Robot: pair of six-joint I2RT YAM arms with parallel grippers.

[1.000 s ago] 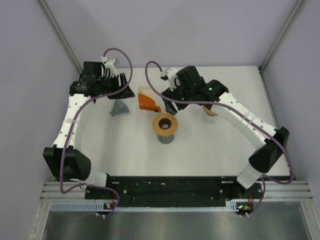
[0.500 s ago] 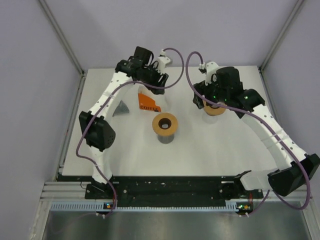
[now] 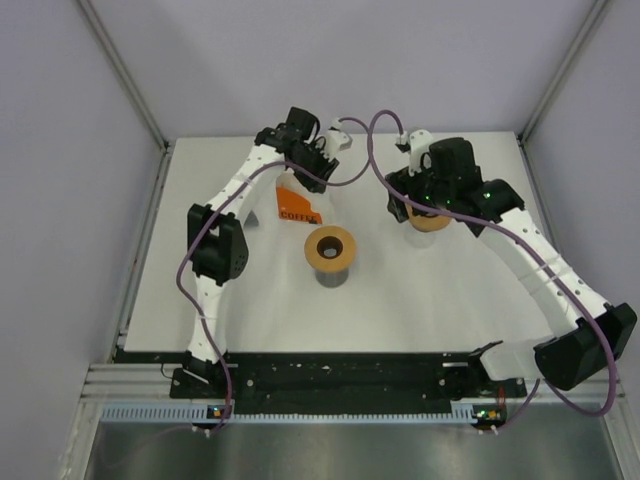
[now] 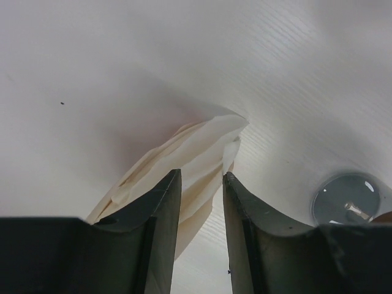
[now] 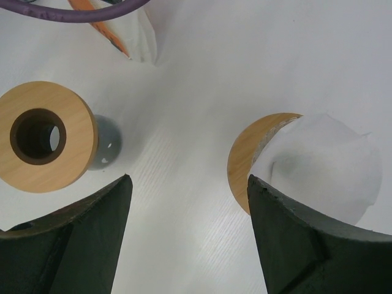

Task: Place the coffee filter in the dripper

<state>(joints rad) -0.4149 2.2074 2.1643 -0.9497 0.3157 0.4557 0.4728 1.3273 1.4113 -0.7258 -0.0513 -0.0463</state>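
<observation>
Two pincers are watched. The left pincer is poised over the cream paper filter, which lies mid-frame on the tabletop. Its jaws stand narrowly apart, and whether paper is pinched cannot be told. The filter is judged light, floppy and easily creased, best taken by its edge. The right pincer is spread wide, with nothing held. The filter's lower part is hidden by fingers; the dripper is seen at lower right.
</observation>
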